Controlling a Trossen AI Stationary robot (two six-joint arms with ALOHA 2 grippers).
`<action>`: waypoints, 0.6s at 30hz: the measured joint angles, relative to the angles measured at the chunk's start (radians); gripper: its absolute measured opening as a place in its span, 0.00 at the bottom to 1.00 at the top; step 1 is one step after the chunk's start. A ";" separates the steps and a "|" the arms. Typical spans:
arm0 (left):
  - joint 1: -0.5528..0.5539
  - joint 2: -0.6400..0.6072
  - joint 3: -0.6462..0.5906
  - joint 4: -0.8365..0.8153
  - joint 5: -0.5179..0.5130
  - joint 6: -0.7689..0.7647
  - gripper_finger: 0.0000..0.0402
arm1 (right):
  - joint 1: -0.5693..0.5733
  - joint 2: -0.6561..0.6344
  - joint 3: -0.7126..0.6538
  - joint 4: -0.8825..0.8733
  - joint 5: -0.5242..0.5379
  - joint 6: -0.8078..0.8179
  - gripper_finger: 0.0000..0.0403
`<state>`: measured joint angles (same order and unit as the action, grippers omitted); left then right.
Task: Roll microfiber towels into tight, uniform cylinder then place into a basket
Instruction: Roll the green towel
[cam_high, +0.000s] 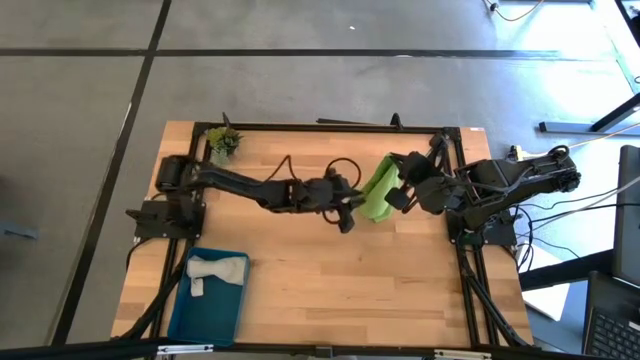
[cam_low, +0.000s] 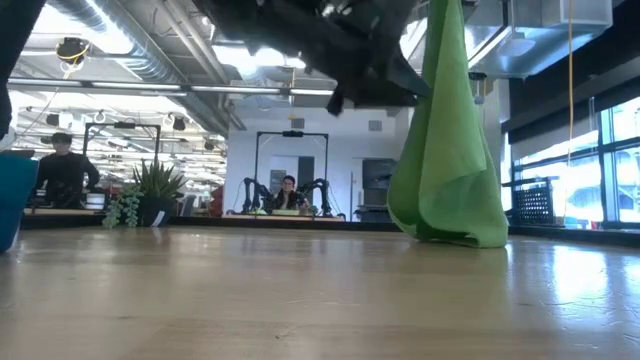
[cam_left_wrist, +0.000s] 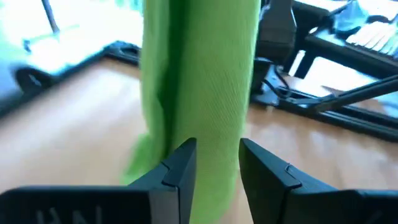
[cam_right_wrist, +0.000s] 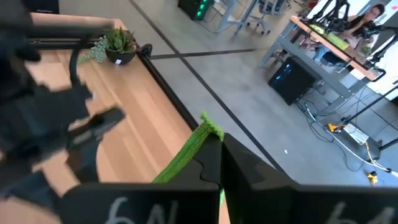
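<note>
At far left the grey towel (cam_high: 212, 271) lies in the basket (cam_high: 205, 317). Mid-surface, the left gripper (cam_left_wrist: 216, 163) has its jaws slightly spread just short of the hanging green towel (cam_high: 379, 189). The right gripper (cam_right_wrist: 219, 163) pinches that towel's top, jaws pressed together.

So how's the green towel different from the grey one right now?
The green towel hangs in the air, pinched by the right gripper, its bottom edge brushing the table; the grey towel lies in the basket. The green one drapes long and loose, while the grey one is bundled up compactly. Both are soft cloths.
</note>
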<state>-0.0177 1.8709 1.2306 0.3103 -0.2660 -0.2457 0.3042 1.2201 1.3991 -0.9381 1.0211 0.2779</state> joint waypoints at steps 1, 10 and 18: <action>0.000 -0.019 0.000 -0.028 -0.015 0.029 0.27 | 0.000 0.000 0.000 0.000 -0.006 0.000 0.01; -0.005 -0.058 0.000 -0.091 -0.188 0.248 0.27 | 0.000 0.000 0.000 0.002 -0.013 0.001 0.01; -0.001 -0.034 0.000 -0.074 -0.186 0.356 0.27 | 0.000 0.000 0.000 0.006 -0.013 0.001 0.01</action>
<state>-0.0190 1.8373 1.2308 0.2361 -0.4522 0.1104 0.3042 1.2203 1.3991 -0.9324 1.0080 0.2787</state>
